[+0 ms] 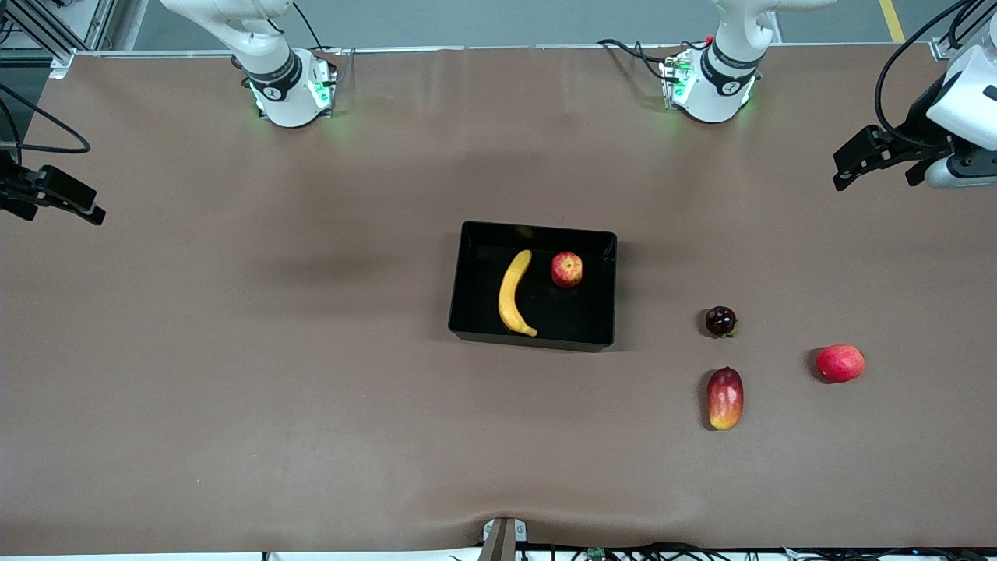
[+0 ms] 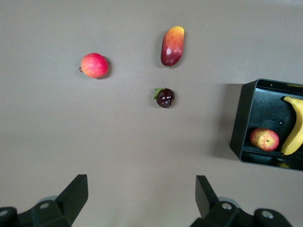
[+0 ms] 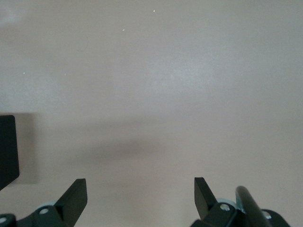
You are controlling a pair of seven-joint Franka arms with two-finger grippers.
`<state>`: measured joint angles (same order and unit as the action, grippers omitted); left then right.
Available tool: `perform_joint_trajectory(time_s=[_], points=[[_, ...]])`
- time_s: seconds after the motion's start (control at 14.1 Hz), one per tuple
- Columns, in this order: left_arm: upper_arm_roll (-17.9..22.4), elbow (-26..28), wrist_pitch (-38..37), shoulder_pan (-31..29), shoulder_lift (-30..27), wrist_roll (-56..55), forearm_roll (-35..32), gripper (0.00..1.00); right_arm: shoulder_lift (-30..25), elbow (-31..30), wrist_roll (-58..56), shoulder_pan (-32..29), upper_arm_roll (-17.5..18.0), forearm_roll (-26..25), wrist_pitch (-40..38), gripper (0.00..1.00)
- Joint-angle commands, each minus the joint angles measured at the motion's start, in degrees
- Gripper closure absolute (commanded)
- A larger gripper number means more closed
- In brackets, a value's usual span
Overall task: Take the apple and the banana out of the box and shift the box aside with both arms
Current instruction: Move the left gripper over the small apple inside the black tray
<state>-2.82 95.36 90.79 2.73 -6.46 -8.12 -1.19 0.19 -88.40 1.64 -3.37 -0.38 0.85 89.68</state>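
Note:
The black box [image 1: 580, 315] stands in the middle of the table. The yellow banana [image 1: 514, 292] and the small red apple with yellow patches [image 1: 566, 269] lie inside it, apart from each other. My left gripper [image 1: 841, 167] is open and empty, up over the left arm's end of the table. Its wrist view shows its open gripper [image 2: 140, 191], the box [image 2: 267, 106], the apple [image 2: 264, 139] and the banana [image 2: 294, 125]. My right gripper [image 1: 86, 206] is open and empty over the right arm's end. Its wrist view shows the open gripper [image 3: 140, 194] and a corner of the box [image 3: 7, 149].
Three loose fruits lie on the brown table toward the left arm's end: a dark round fruit [image 1: 720, 321], a long red-and-yellow fruit [image 1: 725, 397] nearer the front camera, and a red fruit [image 1: 840, 363]. They also show in the left wrist view.

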Motion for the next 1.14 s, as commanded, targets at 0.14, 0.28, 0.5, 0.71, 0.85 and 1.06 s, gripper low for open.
perform_joint_trajectory(time_s=[0.14, 0.28, 0.5, 0.71, 0.85, 1.06], points=[[-0.2, -1.4, -0.6, -0.3, 0.9, -0.6, 1.1, 0.0, -0.1, 0.3, -0.4, -1.2, 0.7, 0.4, -0.6, 0.0], [-0.3, -4.0, -1.4, -0.3, 2.9, -0.6, 1.0, 0.0, -0.1, 0.3, -0.4, -1.2, 0.7, 0.4, -0.6, 0.0], [-0.9, -4.7, -2.0, 0.7, 5.1, -0.8, 0.8, 0.0, 0.2, 0.5, -0.4, -1.3, 0.7, 0.4, -0.5, 0.0], [-3.6, -2.6, -1.3, 1.0, 7.6, -3.7, 1.4, 0.0, 0.3, 0.5, -0.4, -1.3, 0.7, 0.4, -0.4, 0.0], [-8.5, 0.9, 2.9, 2.3, 8.0, -7.8, 0.7, 0.0, 0.3, 0.5, -0.4, -1.3, 0.7, 0.4, -0.4, 0.0], [-13.7, 10.1, 15.6, 2.4, 8.6, -13.4, 0.4, 0.0, 0.3, 0.5, -0.4, -1.3, 0.7, 0.5, -0.2, 0.0]])
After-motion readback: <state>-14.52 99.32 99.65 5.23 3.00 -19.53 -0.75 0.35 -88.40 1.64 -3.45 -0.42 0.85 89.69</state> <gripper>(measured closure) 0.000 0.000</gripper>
